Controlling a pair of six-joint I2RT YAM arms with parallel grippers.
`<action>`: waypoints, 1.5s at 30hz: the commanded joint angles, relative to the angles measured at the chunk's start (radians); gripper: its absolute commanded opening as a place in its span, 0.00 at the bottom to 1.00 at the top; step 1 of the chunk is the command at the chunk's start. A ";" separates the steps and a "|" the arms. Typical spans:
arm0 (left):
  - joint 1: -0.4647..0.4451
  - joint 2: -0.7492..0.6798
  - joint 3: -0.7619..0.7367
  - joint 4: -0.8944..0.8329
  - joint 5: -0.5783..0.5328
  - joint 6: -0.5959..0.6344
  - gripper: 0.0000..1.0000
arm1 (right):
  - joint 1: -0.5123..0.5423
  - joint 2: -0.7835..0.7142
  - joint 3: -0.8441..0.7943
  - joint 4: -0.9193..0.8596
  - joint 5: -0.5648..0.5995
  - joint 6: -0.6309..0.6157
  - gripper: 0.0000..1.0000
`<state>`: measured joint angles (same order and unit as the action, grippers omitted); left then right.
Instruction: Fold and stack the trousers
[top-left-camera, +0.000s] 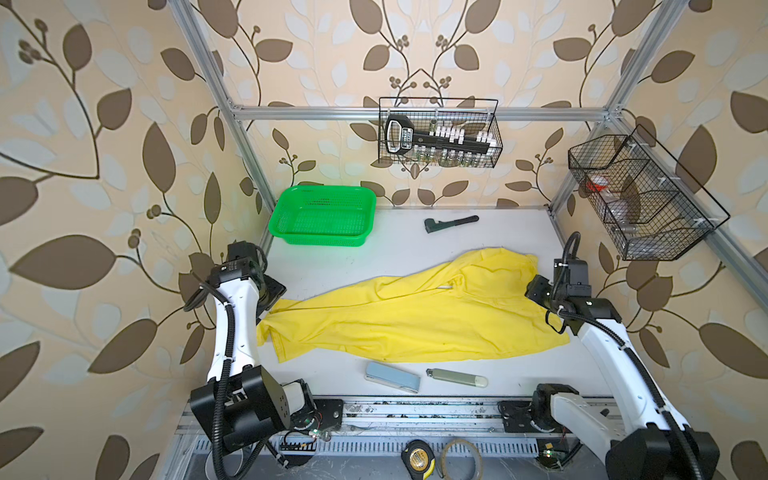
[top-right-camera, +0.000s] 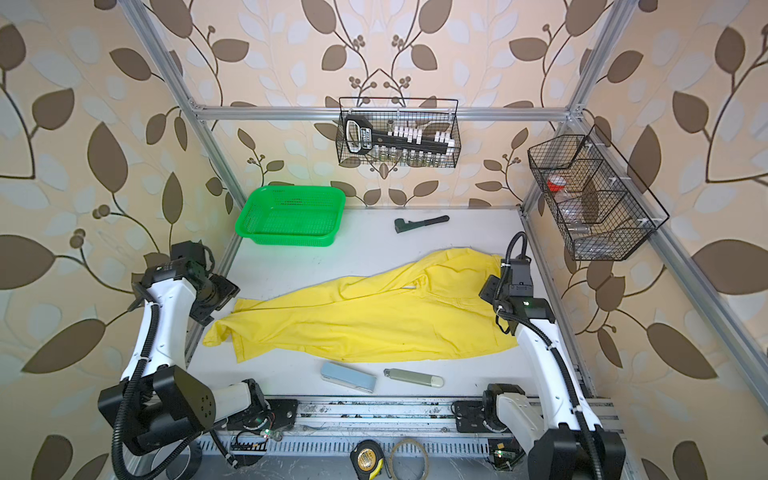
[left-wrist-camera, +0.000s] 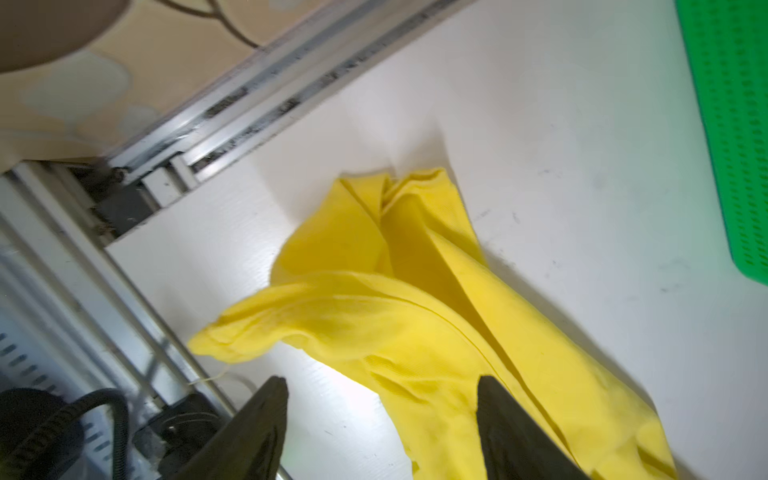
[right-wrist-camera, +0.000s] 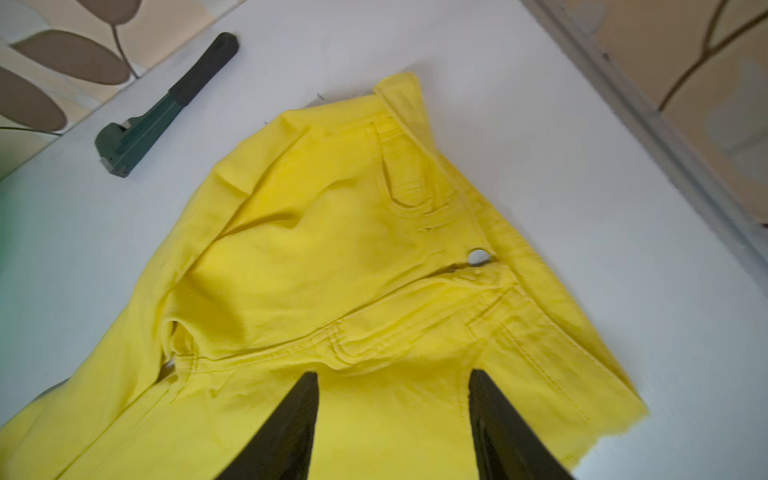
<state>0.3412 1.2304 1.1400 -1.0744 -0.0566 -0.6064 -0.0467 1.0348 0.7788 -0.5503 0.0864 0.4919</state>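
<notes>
Trousers: the bright yellow soft cloth trousers (top-left-camera: 415, 316) are lying stretched across the middle of the white tabletop (top-left-camera: 415, 253), with the waistband (right-wrist-camera: 511, 232) toward the right arm and the leg hems (left-wrist-camera: 415, 183) toward the left.
Left end effector (left-wrist-camera: 382, 386): it's hovering at the hem end, jaws spread wide and clamping nothing.
Right end effector (right-wrist-camera: 392, 378): it's hanging over the waist end, jaws apart, with no cloth pinched between them.
Done so far: the legs appear to be lying one over the other, so the lengthwise fold looks made, though the cloth is lying rumpled.
Left to do: the crosswise folds and the stacking, by my reading.
Surroundings: the green plastic mesh basket (top-left-camera: 324, 243) is sitting well apart at the back. The dark pipe wrench (top-left-camera: 451, 223) is lying beyond the cloth.
</notes>
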 joint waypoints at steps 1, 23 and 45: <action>-0.114 0.020 -0.010 0.019 0.048 -0.072 0.75 | 0.059 0.082 -0.020 0.165 -0.147 -0.028 0.61; -0.250 0.400 -0.008 0.224 0.093 -0.019 0.76 | 0.173 0.323 -0.193 0.332 -0.135 0.019 0.67; -0.357 0.552 0.025 0.217 0.071 -0.015 0.29 | 0.177 0.590 0.181 0.467 -0.317 0.053 0.68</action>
<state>-0.0181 1.7786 1.1709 -0.8299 0.0231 -0.6247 0.1135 1.5719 0.9180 -0.1444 -0.1802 0.5049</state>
